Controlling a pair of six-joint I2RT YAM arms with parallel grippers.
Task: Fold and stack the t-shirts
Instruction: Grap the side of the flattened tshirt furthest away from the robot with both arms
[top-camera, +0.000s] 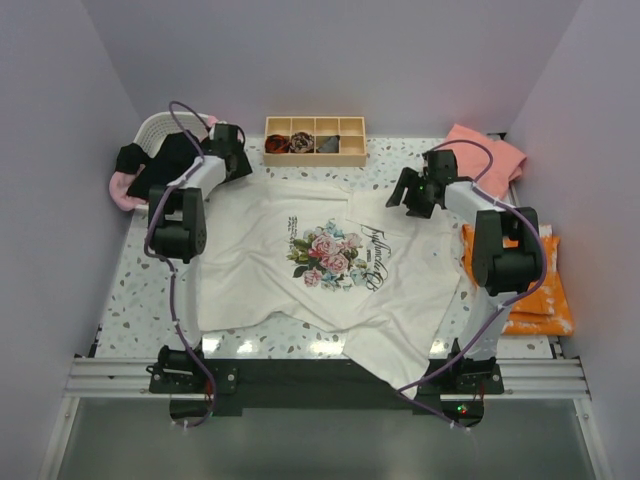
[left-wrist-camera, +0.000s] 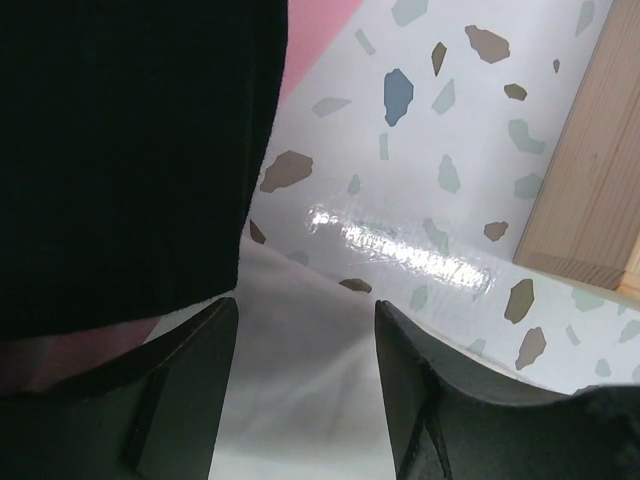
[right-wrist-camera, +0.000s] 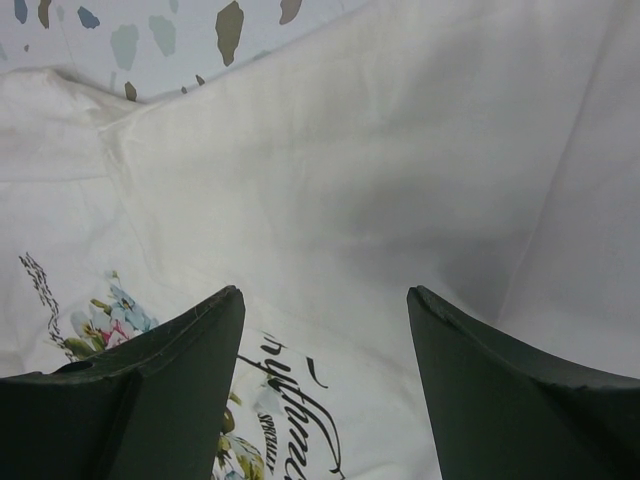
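Cream rose-print tee (top-camera: 320, 255) spread mid-table, soft, rumpled at the hem. Left gripper (left-wrist-camera: 305, 320) wide, empty, at its far-left corner beside black tee (top-camera: 150, 157) spilling from white lattice basket (top-camera: 160, 126). Right gripper (right-wrist-camera: 325, 300) wide, empty, over plain cloth beyond the lettering. Wooden compartment tray (top-camera: 314, 140) beyond; salmon tee (top-camera: 485, 160) far right.

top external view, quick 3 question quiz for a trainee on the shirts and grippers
1. True or false: the white t-shirt lies print side up.
2. The salmon-pink t-shirt lies: A far right, B near left, C centre.
3. Fill in: the left gripper and the right gripper are both ___.
Key: 1 true; 2 A; 3 open.
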